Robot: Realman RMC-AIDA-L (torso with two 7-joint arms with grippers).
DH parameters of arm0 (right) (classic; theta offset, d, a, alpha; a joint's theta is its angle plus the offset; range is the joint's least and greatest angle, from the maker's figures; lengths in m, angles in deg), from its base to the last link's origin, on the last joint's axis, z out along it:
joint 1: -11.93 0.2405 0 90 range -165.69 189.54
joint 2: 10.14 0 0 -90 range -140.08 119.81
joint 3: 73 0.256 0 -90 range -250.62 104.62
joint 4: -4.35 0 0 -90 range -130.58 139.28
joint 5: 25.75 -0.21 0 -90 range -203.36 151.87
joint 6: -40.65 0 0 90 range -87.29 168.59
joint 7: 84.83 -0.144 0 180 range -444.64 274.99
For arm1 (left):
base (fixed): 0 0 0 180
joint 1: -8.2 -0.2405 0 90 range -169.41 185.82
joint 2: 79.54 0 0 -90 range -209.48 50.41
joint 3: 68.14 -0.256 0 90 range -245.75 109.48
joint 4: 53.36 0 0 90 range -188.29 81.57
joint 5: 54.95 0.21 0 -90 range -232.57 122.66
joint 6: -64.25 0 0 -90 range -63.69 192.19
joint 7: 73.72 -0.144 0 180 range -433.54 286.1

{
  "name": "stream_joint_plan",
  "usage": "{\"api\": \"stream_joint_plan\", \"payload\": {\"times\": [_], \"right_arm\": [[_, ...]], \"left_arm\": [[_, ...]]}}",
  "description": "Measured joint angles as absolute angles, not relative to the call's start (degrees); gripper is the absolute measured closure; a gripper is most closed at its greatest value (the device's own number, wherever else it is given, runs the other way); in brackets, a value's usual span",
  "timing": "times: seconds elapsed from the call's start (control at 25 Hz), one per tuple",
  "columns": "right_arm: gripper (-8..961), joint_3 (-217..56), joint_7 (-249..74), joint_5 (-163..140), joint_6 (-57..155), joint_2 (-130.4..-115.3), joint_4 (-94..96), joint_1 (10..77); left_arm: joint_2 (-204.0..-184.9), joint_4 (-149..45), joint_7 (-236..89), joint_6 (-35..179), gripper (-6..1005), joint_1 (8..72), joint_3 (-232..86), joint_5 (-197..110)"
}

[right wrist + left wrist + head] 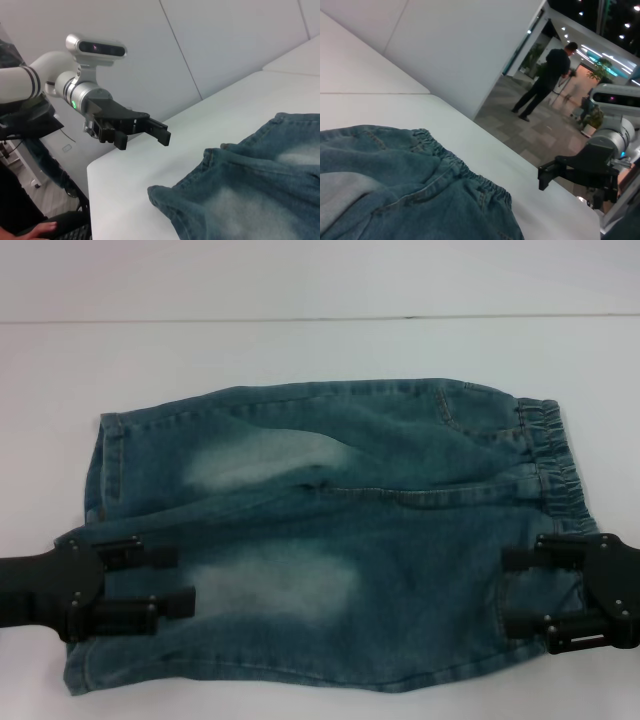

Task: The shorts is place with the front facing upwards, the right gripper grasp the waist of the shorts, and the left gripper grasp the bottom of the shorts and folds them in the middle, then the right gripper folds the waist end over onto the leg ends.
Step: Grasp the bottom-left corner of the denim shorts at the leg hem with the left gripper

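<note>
The blue-green denim shorts (330, 540) lie flat and face up on the white table (300, 340). The gathered waist (552, 455) points right and the flat leg ends (105, 465) point left. My left gripper (185, 580) hangs open over the nearer leg end, its fingers pointing right. At the other end my right gripper (504, 590) hangs open over the nearer part of the waist, fingers pointing left. The right wrist view shows the left gripper (150, 131) raised above the leg hem (167, 197). The left wrist view shows the right gripper (555, 172) beyond the waist (455, 165).
The table top runs on below the shorts in the head view. A seam in the table (300, 320) crosses behind them. A person (545, 80) stands far off in the hall beyond the table.
</note>
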State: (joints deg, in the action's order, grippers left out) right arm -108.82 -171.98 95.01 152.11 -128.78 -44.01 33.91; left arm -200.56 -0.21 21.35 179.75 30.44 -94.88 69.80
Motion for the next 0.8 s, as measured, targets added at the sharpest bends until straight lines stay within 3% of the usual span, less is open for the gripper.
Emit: {"api": "stream_joint_plan", "payload": {"times": [0.56,0.8], "right_arm": [[23,-108.93,-173.28,95.2,152.53,-128.62,-44.01,34.61],[23,-108.49,-173.39,94.9,152.22,-128.29,-43.98,34.49]], "left_arm": [[-200.46,0.34,23.75,178.83,160,30.78,-94.12,69.85],[-199.47,3.06,30.21,178.76,161,31.29,-93.84,72.37]]}}
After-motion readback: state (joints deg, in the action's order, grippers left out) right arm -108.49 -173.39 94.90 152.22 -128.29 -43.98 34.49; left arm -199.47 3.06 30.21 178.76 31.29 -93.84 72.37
